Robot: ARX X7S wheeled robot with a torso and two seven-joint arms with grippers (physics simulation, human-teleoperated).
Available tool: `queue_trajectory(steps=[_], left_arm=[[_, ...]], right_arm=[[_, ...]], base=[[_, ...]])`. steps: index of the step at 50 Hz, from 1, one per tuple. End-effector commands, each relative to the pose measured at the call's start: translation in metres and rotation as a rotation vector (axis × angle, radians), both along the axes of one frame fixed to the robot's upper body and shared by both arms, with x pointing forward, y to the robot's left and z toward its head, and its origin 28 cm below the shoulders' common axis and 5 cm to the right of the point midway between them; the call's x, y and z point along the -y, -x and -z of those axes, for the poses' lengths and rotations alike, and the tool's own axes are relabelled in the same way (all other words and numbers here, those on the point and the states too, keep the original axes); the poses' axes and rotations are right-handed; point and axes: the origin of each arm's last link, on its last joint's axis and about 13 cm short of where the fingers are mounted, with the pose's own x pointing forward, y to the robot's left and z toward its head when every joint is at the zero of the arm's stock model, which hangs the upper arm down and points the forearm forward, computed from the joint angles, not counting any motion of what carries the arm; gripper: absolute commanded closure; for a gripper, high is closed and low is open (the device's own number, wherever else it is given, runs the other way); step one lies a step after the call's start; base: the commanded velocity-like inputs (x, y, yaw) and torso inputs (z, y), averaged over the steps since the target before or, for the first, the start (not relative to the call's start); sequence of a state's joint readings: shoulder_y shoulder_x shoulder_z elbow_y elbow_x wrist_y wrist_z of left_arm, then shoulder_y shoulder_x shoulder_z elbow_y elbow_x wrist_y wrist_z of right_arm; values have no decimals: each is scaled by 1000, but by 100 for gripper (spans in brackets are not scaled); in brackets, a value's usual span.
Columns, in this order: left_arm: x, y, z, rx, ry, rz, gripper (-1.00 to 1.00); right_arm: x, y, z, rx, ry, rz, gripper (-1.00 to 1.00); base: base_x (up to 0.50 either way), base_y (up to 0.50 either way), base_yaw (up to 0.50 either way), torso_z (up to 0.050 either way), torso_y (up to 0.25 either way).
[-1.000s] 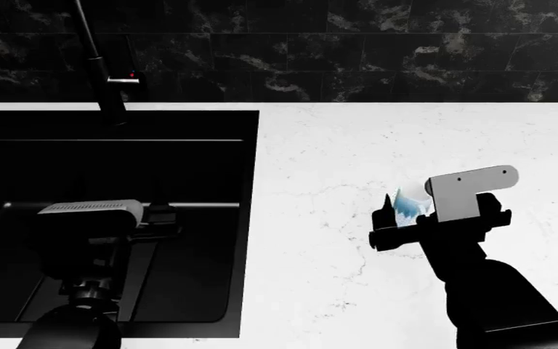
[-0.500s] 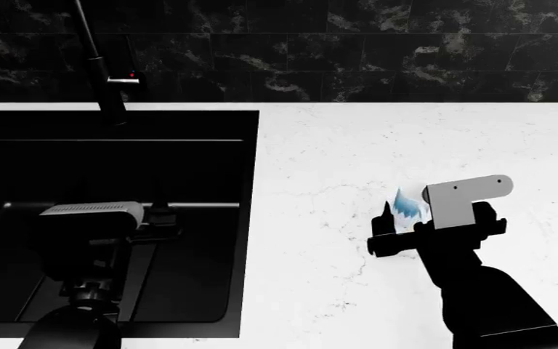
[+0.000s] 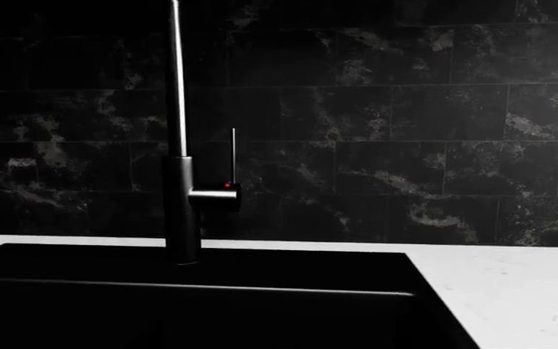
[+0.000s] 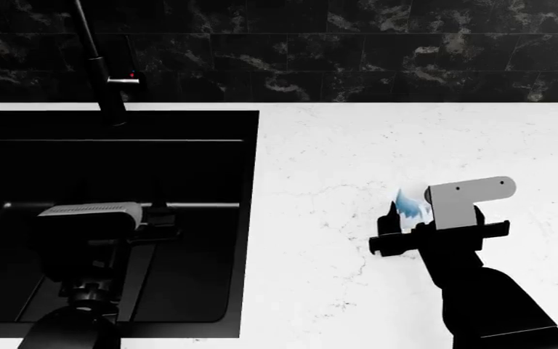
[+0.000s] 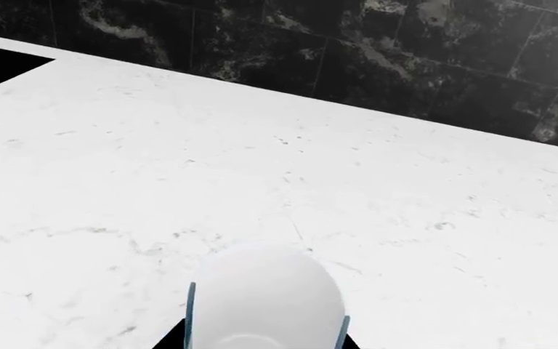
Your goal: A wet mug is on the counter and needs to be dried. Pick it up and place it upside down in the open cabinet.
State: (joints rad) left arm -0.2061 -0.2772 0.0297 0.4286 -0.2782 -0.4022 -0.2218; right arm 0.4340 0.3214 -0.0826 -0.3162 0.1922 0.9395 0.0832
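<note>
The white mug [image 5: 267, 294] lies between my right gripper's [image 5: 267, 340] two fingers, whose pale pads press against both of its sides. In the head view only a sliver of the mug [image 4: 408, 204] shows, with its light-blue pine shapes, just beyond the right gripper [image 4: 417, 222] and under the white wrist bracket. It is low over the white counter [image 4: 357, 145], to the right of the sink. My left gripper [image 4: 168, 220] hangs over the black sink [image 4: 114, 167], its jaws lost in the dark. The open cabinet is out of view.
A tall dark faucet [image 4: 104, 80] with a side lever stands behind the sink, also seen as the faucet [image 3: 182, 203] in the left wrist view. A black marble backsplash [image 4: 357, 51] runs along the counter's far edge.
The right wrist has sunk slightly toward the counter and its black cross-piece has levelled out. The mug stays between the fingers. The left arm has not moved.
</note>
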Motion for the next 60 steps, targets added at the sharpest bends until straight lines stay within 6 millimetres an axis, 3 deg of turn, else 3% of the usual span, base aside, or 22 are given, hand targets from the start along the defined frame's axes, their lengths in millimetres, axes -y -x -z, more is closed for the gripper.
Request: queue_trajectory(steps=[1,24,32,42,51,60], left_arm=[[0,0,-1,2,1,-1,-100],[-1,1,-4,11,-7,-5,-100],[-3,1,-5,7,-4,-32,-100],[-7,1,-6,9,7,-44,-100],[-6,0,-5,6,11,-36,-100],[-6,1,-7,-11,33,-20,-100]], right_arm=[[-1,1,-8,34,23,-19,100],[-21,24,-97,336,146,-152,100],[-27,35,-120,414,173,-181,100],[-24,31,-149,441,240,-190,100],[-24,27,-133,411,656,-248,100],[-23,19,-130,548,1153,-235,100]], base=[[0,0,0,0,0],[0,0,0,0,0],[0,0,0,0,0],[0,0,0,0,0],[0,0,0,0,0],[0,0,0,0,0]])
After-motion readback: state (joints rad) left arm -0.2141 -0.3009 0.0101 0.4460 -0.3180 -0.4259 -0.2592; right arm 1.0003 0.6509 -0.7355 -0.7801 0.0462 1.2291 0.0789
